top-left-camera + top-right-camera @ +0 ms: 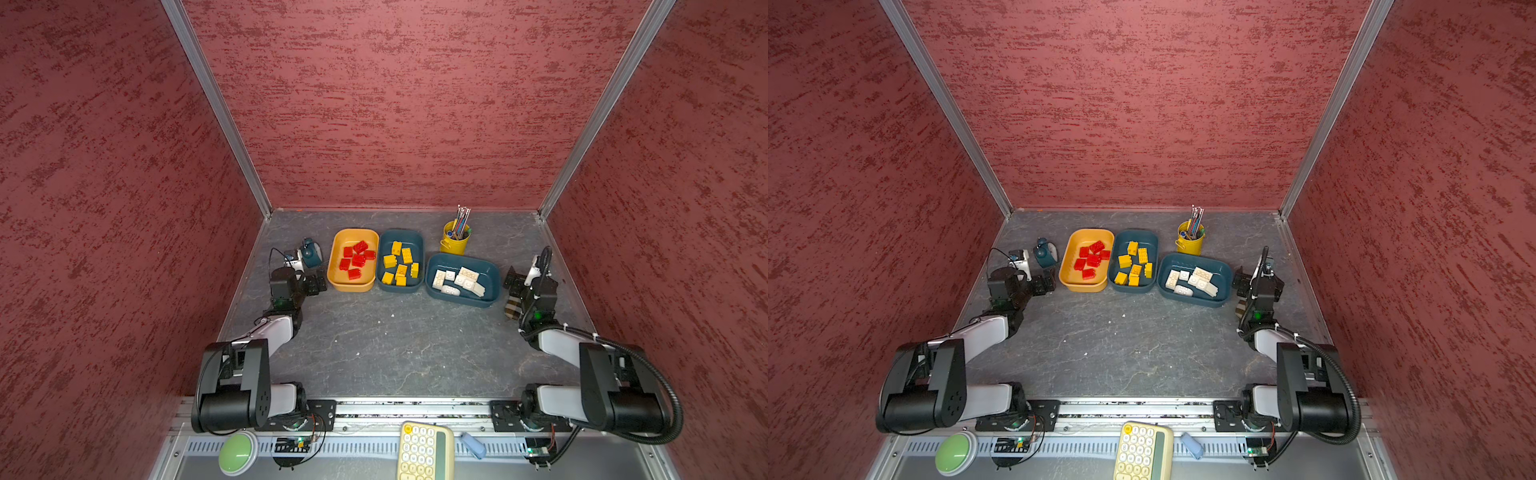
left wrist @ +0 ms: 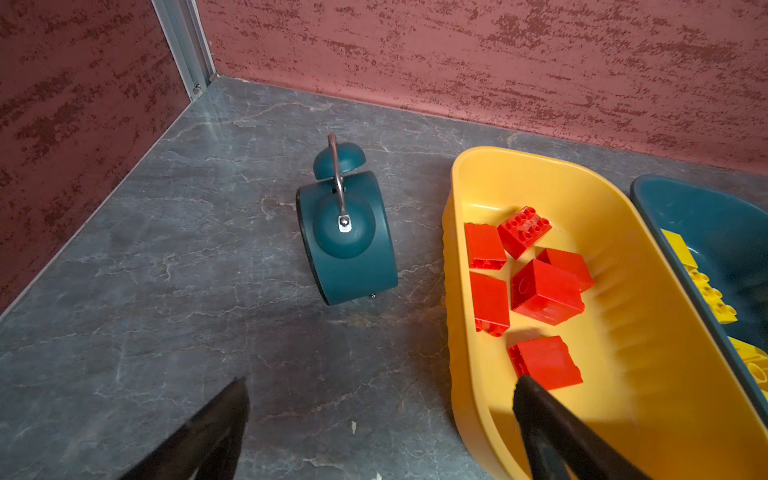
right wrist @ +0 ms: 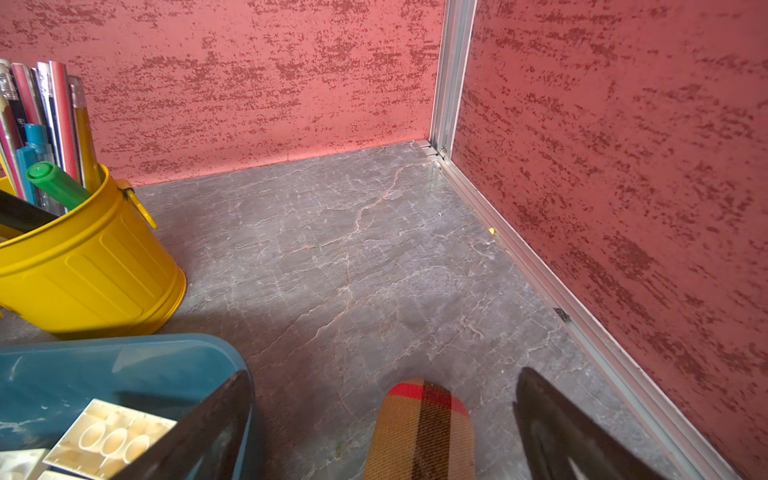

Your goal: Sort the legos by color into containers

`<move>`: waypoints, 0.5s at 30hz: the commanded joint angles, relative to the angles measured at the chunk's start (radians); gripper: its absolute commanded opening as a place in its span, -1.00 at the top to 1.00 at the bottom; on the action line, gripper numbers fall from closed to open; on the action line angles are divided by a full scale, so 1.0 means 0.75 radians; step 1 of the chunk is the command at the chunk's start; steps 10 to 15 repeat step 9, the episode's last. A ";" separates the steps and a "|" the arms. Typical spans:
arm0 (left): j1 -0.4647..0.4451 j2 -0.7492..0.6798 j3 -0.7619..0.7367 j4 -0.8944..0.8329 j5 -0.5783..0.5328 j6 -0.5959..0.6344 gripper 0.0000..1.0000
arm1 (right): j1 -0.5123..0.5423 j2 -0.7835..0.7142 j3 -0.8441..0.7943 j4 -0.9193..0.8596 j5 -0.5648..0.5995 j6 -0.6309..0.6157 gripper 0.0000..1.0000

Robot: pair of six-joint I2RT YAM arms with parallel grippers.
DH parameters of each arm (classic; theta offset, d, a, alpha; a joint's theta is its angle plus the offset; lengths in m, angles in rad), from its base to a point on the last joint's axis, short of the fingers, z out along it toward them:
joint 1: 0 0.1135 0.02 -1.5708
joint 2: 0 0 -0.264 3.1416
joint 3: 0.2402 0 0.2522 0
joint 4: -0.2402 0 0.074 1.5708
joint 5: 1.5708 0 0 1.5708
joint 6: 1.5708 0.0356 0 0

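Note:
In both top views the legos lie in three containers at the back of the table. Red legos (image 1: 355, 257) fill the orange-yellow tub (image 1: 334, 266), yellow legos (image 1: 400, 262) the middle teal tub (image 1: 419, 249), and white legos (image 1: 457, 280) the right teal tub (image 1: 494, 286). My left gripper (image 1: 316, 284) (image 2: 382, 382) is open beside the orange-yellow tub (image 2: 453, 257), one finger over its near end by a red lego (image 2: 544, 361). My right gripper (image 1: 513, 284) (image 3: 384, 374) is open just right of the white legos' tub (image 3: 124, 353), holding nothing.
A teal alarm clock (image 1: 311, 251) (image 2: 345, 232) stands left of the orange-yellow tub. A yellow cup of pens (image 1: 456, 239) (image 3: 91, 266) is behind the right tub. A plaid pouch (image 3: 422, 432) lies under the right gripper. A keypad (image 1: 424, 451) and a green button (image 1: 237, 451) sit at the front.

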 commanded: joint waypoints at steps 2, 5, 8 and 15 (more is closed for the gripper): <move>0.011 0.004 0.044 0.000 0.023 0.014 -0.99 | -0.001 -0.033 0.016 -0.036 -0.024 -0.013 -0.98; 0.011 0.004 0.046 -0.009 0.029 0.015 -0.99 | -0.001 -0.062 -0.018 -0.002 -0.037 -0.035 -0.98; 0.011 0.004 0.044 -0.014 0.039 0.013 -0.99 | -0.001 -0.070 -0.029 0.020 -0.014 -0.053 -0.98; 0.011 0.005 0.041 -0.011 0.042 0.014 -0.99 | 0.001 -0.063 -0.024 0.028 0.019 -0.052 -0.98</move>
